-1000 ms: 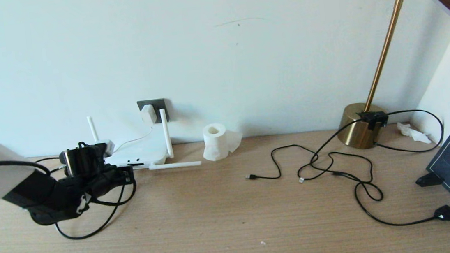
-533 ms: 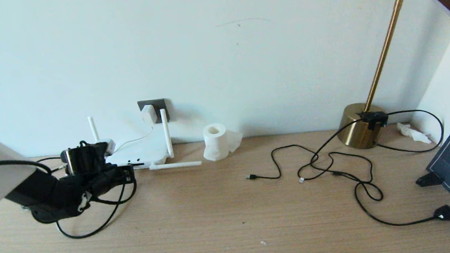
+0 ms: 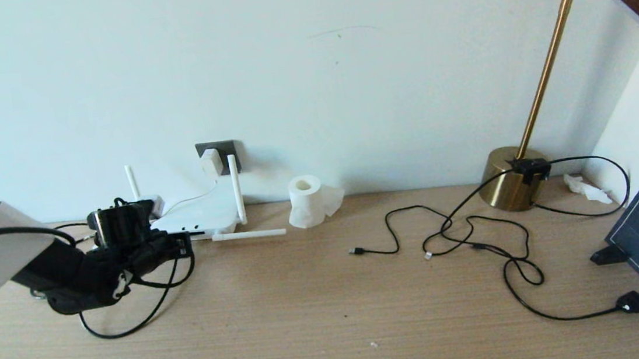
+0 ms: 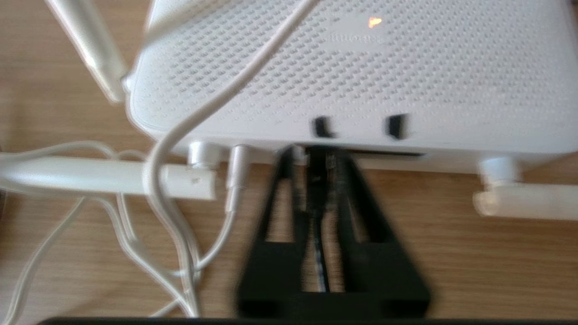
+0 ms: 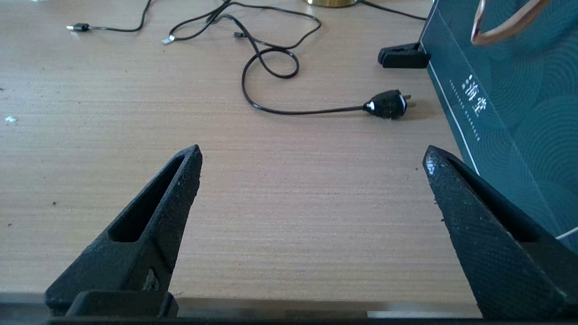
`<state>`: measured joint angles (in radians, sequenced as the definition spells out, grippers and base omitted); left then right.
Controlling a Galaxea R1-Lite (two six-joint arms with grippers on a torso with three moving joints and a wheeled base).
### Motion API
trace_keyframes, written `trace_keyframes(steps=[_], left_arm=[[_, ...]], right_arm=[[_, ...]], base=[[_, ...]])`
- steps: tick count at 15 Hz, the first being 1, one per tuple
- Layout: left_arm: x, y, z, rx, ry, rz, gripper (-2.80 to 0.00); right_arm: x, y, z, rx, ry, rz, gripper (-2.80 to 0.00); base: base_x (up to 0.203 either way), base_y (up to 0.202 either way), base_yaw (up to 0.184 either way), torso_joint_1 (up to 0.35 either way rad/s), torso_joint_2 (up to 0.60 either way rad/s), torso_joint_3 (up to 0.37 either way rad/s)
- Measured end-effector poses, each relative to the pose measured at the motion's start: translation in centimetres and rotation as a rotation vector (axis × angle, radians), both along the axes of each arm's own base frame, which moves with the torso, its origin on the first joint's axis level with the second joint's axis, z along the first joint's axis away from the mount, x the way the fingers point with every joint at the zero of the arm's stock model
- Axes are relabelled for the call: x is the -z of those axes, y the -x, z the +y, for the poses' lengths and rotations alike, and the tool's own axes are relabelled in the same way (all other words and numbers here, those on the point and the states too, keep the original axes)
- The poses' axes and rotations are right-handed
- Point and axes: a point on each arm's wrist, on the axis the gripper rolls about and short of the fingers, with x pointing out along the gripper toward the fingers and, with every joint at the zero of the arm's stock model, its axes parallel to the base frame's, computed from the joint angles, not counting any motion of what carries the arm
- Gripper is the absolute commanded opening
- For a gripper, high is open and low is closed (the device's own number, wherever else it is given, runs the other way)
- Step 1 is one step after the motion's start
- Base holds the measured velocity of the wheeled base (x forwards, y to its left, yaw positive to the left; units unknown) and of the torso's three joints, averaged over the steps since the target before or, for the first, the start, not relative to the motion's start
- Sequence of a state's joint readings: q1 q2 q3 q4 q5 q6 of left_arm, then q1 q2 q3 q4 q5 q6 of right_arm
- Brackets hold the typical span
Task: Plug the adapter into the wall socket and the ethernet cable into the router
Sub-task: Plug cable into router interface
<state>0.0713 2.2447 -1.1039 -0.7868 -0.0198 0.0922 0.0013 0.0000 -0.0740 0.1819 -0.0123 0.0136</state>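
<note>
Left wrist view shows the ethernet cable (image 4: 319,253) running lengthwise between the left gripper (image 4: 316,158) fingers, its plug end pointing into the router (image 4: 361,76) front edge; the fingers sit narrowly parted around it. The right gripper (image 5: 311,158) hangs wide open, empty.

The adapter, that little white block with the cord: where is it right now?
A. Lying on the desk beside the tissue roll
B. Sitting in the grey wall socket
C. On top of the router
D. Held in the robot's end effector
B: the adapter sits on the dark grey wall socket above the router.
</note>
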Motion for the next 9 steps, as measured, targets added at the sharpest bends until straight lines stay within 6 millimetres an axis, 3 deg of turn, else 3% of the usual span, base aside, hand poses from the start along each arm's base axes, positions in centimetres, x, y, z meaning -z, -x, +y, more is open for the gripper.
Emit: trace_keyframes(steps=[4, 9], left_arm=[[0.3, 0.7, -0.1, 0.002, 0.001, 0.012, 0.0], [-0.7, 3.3, -1.0, 0.025, 0.007, 0.04, 0.0]], right_arm=[[0.0, 0.0, 0.0, 0.0, 0.0, -0.001, 0.0], [0.0, 0.0, 0.0, 0.0, 0.0, -0.001, 0.0]], base=[[0.0, 0.0, 0.0, 0.0, 0.0, 0.0], [0.0, 0.0, 0.0, 0.0, 0.0, 0.0]])
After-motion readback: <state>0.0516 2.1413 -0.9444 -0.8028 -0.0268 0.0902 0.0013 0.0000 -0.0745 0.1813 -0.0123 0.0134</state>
